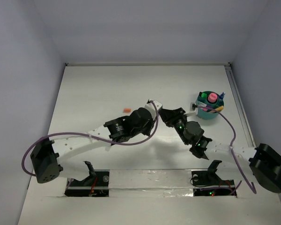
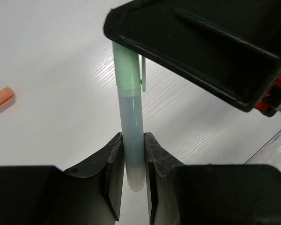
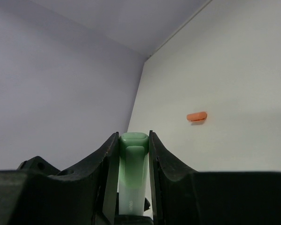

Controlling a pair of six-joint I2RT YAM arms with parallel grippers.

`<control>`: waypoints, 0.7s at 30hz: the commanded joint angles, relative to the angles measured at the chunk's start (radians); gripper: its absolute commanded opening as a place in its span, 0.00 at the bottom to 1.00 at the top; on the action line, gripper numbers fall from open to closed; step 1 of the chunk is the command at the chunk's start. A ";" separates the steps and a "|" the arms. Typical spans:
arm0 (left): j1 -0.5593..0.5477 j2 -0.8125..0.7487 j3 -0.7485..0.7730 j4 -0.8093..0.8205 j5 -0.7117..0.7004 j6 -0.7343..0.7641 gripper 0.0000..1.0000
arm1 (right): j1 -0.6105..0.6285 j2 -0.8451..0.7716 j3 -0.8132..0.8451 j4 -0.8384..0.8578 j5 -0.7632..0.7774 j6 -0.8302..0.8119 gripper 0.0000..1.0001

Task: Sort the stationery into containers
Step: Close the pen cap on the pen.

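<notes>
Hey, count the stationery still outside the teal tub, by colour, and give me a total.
pale-green marker: 1
small orange piece: 1
Total: 2

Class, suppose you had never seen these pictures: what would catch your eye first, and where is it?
A pale-green plastic marker is gripped at both ends at the centre: the left pincer is shut on its barrel, the right pincer on its cap. To the far right stands a round teal plastic tub holding stationery, and a small orange cap lies alone on the white table.
</notes>
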 commanded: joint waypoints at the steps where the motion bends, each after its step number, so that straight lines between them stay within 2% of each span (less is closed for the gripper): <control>1: 0.023 -0.144 0.014 0.765 -0.073 -0.016 0.00 | 0.141 -0.064 -0.025 -0.421 -0.316 -0.062 0.00; 3: 0.023 -0.161 -0.050 0.785 -0.084 -0.044 0.00 | 0.141 -0.127 -0.013 -0.446 -0.290 -0.070 0.00; 6: 0.035 -0.163 -0.064 0.785 -0.084 -0.053 0.00 | 0.141 -0.113 0.019 -0.452 -0.328 -0.082 0.00; 14: 0.036 -0.111 -0.003 0.782 -0.061 -0.035 0.00 | 0.141 0.032 0.009 -0.314 -0.437 -0.053 0.00; 18: 0.045 -0.094 0.057 0.760 -0.099 0.008 0.00 | 0.173 0.074 0.025 -0.319 -0.428 -0.055 0.00; 21: 0.072 -0.092 0.100 0.754 -0.067 0.024 0.00 | 0.210 0.103 0.032 -0.313 -0.417 -0.050 0.00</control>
